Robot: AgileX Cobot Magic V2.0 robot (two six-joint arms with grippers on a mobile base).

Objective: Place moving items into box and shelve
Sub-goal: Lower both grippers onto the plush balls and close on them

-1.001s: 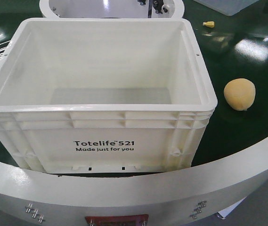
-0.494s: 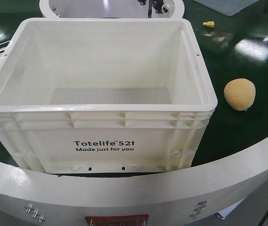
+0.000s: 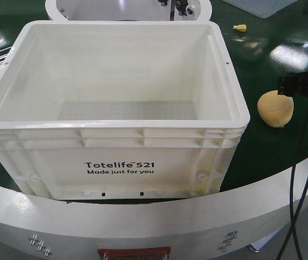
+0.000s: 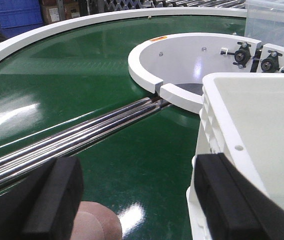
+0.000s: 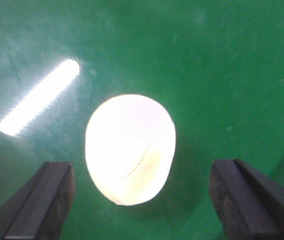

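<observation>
Right gripper spread over washed-out pale rounded item; left gripper spread, cut off below

right gripper: round item lies below it on the belt, between its spread fingers, apart from both.
left gripper: box wall ahead on its right; rods ahead on its left, running to the hub ring.
box: on the belt, left of the right gripper.
small piece: well beyond the right gripper.

Overhead glare streaks on green belt; pale item overexposed; near jaws blurred.
</observation>
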